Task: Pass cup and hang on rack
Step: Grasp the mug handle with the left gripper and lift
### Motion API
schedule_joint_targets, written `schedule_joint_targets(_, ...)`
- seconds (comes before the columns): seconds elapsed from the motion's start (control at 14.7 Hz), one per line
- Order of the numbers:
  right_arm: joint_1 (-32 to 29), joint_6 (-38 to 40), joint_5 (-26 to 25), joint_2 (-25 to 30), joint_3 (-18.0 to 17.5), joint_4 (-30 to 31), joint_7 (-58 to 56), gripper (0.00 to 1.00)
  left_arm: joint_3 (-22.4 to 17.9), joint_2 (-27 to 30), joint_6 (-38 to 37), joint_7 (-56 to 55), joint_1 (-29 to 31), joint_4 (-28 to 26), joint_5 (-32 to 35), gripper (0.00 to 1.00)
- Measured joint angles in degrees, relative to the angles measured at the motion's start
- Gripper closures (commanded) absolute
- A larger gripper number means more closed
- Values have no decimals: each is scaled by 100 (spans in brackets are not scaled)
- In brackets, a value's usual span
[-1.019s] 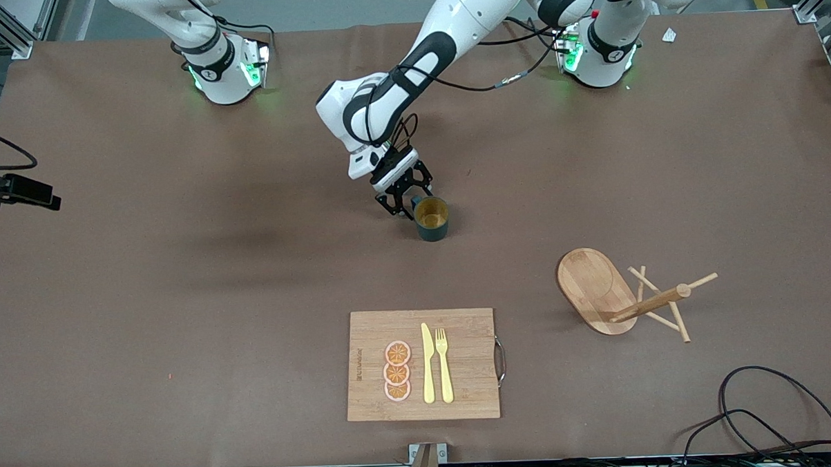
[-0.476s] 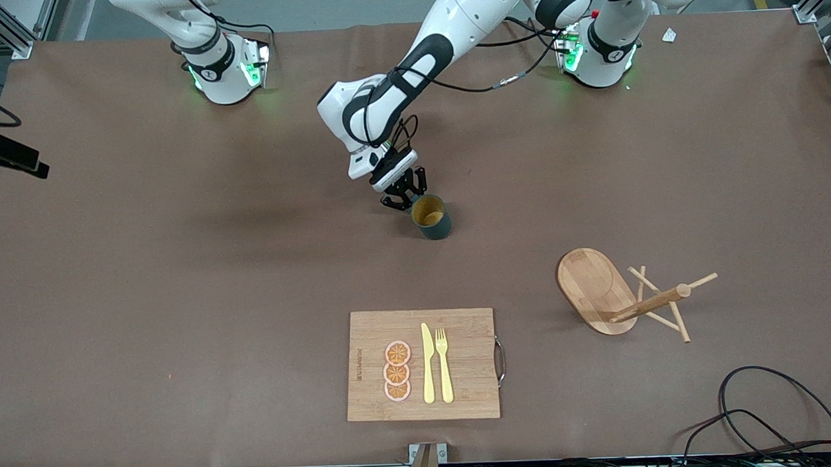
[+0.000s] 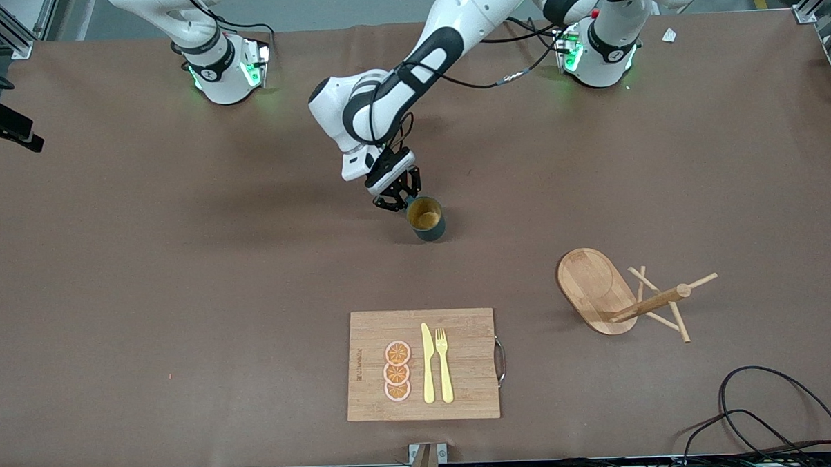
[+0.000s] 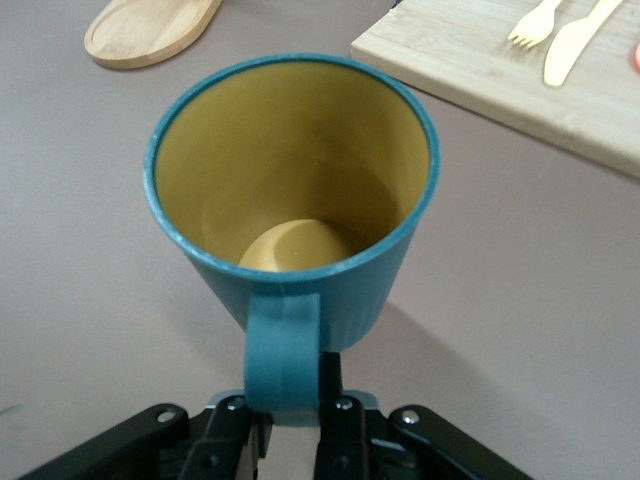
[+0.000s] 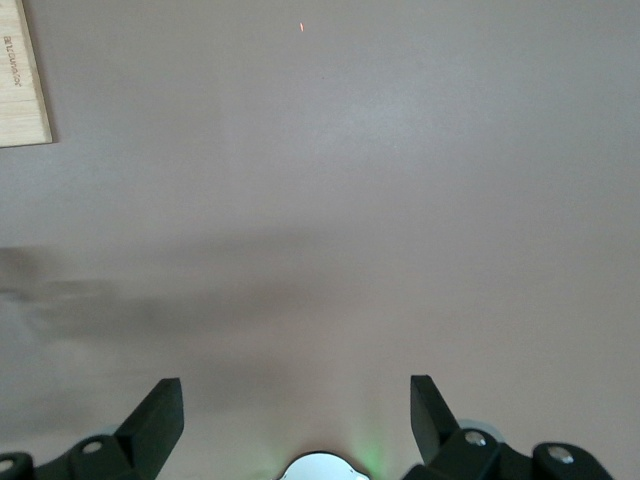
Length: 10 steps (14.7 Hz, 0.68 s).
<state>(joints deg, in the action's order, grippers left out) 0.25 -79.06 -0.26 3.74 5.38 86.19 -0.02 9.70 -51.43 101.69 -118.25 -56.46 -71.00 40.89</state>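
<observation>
The dark teal cup [image 3: 426,219] with its yellowish-brown inside is at mid-table, tilted. My left gripper [image 3: 399,201] is shut on the cup's handle [image 4: 283,350]. The left wrist view shows the cup [image 4: 300,200] mouth-on, with the gripper [image 4: 290,405] pinching the handle from both sides. The rack [image 3: 601,293] stands upright toward the left arm's end of the table, nearer the front camera than the cup, its pegs sticking out from the post. My right gripper [image 5: 295,395] is open and empty, high over bare table; a dark part of it shows at the front view's edge [image 3: 4,127].
A rectangular wooden cutting board [image 3: 469,390] with a yellow knife [image 3: 428,364], fork [image 3: 443,364] and orange slices [image 3: 397,372] lies near the front edge. Black cables [image 3: 774,414] coil at the front corner on the left arm's end.
My left gripper closed on the cup's handle, tilted the cup and shifted it slightly toward the right arm's end. My right gripper drew back toward its base.
</observation>
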Motion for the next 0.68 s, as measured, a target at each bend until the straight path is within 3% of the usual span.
schedule_joint_targets(0.41, -2, 1, 0, 97, 23, 9, 6, 0, -4, 1431, 422, 1350, 1061, 49, -2484, 99)
schedule_joint_targets(0.68, -2, 1, 0, 99, 30, 34, 15, 0, -11, 1928, 656, 2087, 1765, 32, -4169, 99)
